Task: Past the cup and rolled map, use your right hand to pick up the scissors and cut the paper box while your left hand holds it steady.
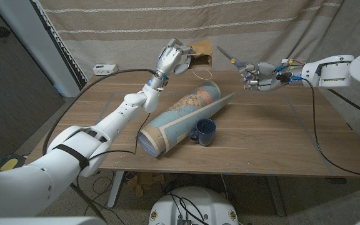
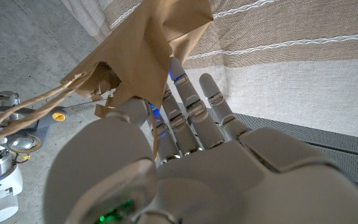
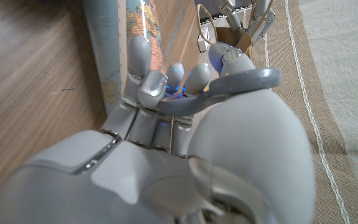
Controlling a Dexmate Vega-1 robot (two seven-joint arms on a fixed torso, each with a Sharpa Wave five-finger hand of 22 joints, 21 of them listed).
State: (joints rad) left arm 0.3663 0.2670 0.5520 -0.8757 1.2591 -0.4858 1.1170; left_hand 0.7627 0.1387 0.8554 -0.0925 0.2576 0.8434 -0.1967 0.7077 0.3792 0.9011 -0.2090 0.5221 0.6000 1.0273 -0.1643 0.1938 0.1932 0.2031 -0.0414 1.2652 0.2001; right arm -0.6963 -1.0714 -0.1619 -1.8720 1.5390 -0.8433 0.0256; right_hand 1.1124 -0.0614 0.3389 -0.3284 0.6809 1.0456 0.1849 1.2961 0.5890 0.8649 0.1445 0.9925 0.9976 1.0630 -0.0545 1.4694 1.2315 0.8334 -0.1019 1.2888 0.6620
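Note:
My left hand (image 1: 170, 57) holds the brown paper box (image 1: 202, 53) up in the air over the table's far side. The left wrist view shows the box (image 2: 145, 50) against the fingers (image 2: 188, 112), its string handles hanging loose. My right hand (image 1: 258, 75) grips the grey scissors (image 1: 230, 57), whose blades point at the box and stop a short way from it. The scissors' handle loop (image 3: 229, 87) wraps round my right hand (image 3: 191, 143), with the box (image 3: 225, 37) beyond. The rolled map (image 1: 183, 119) lies slantwise mid-table, and the blue cup (image 1: 204, 131) stands at its near side.
A small white device (image 1: 105, 69) sits at the table's back left corner. A striped curtain (image 1: 261, 25) hangs close behind the table. Black cables trail from both arms over the wooden table (image 1: 280, 137).

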